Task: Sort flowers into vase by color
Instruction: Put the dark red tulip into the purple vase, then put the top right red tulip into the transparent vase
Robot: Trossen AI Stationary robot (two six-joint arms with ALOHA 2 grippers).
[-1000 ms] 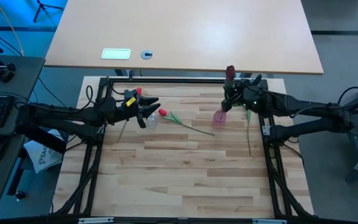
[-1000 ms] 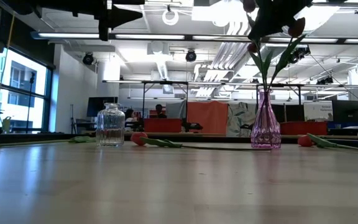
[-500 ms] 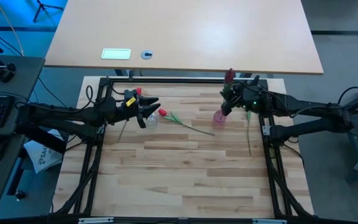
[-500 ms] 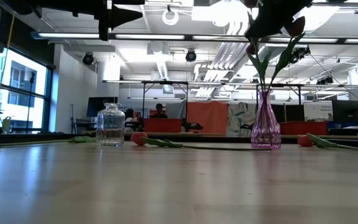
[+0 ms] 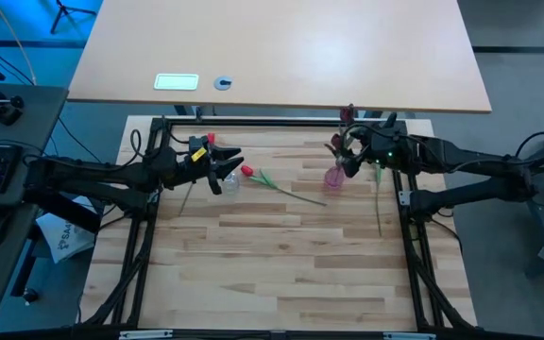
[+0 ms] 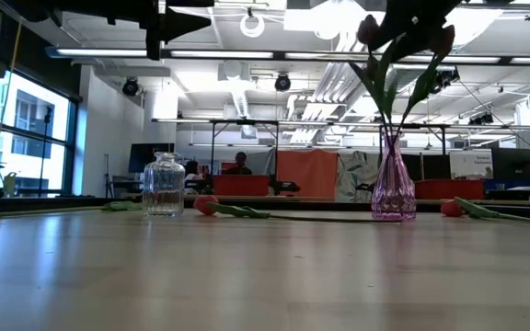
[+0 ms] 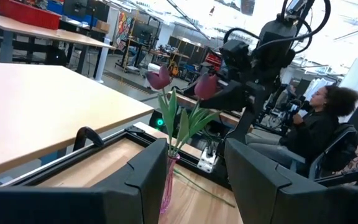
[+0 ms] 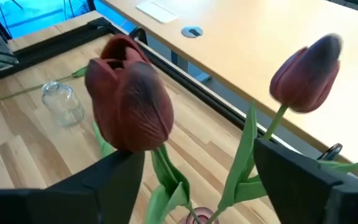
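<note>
A pink glass vase (image 5: 333, 178) (image 6: 393, 184) stands at the table's far right. Two dark maroon tulips (image 8: 129, 99) (image 8: 306, 71) stand in it by their stems. My right gripper (image 5: 346, 159) (image 8: 197, 165) hangs open just above the vase, a finger on either side of the stems. A clear glass vase (image 5: 229, 185) (image 6: 164, 184) stands at the far left, and my left gripper (image 5: 227, 170) (image 7: 194, 162) is open over it. A red tulip (image 5: 246, 171) (image 6: 206, 205) lies flat between the vases. Another flower's stem (image 5: 378, 203) lies right of the pink vase.
A black metal frame (image 5: 253, 121) runs along the table's far edge and sides, with a pale desk (image 5: 281, 47) behind it. A thin stem (image 5: 187, 196) lies left of the clear vase. A person (image 7: 316, 124) sits in the room beyond. The near half of the table is bare wood.
My right gripper has opened above the pink vase and let go of a maroon tulip. The tulip's stem now stands in the vase, and its head has tipped a little toward the table's left.
</note>
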